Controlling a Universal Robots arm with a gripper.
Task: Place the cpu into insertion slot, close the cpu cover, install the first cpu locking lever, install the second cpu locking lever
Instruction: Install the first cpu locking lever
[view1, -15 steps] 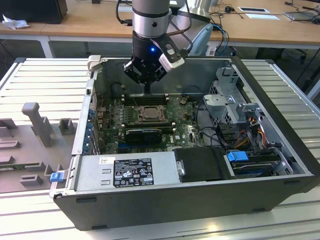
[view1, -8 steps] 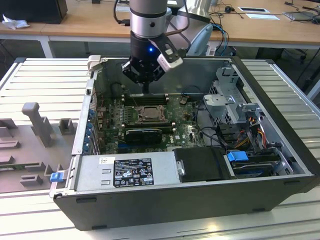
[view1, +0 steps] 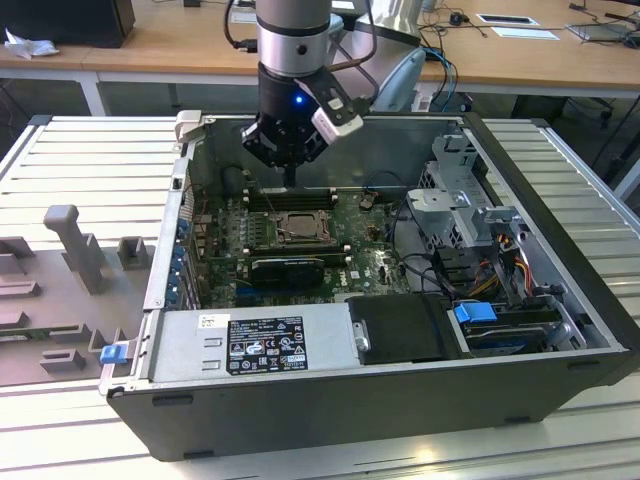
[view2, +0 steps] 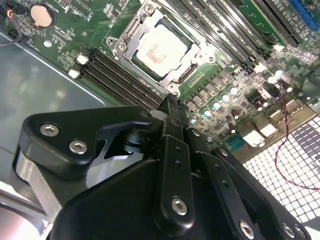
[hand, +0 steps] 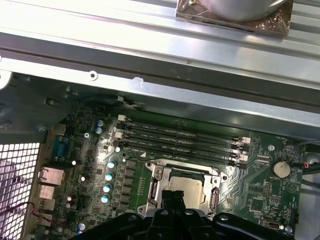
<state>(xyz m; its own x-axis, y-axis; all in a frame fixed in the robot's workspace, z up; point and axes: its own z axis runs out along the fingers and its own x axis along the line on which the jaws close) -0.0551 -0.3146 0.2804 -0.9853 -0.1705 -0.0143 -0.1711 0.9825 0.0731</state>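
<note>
Ribbed bench (view1: 90, 150), open computer case (view1: 330, 405). End effector (view2: 170, 103) closed, empty, hovering over memory slots (view2: 120, 80) by case's rear wall. Cpu (view2: 161, 50) seated in insertion slot (view2: 176, 75), just beyond fingertips, toward board centre.

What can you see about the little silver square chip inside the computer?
The cpu is a small, flat square with a pale silver-grey metal face and faint reddish marks in the middle. It lies flat in the insertion slot on the green board, beside the long black memory slots. The cpu cover, a silver metal frame, sits around its edges. The gripper hangs just above the socket's edge and does not touch the chip.
</note>
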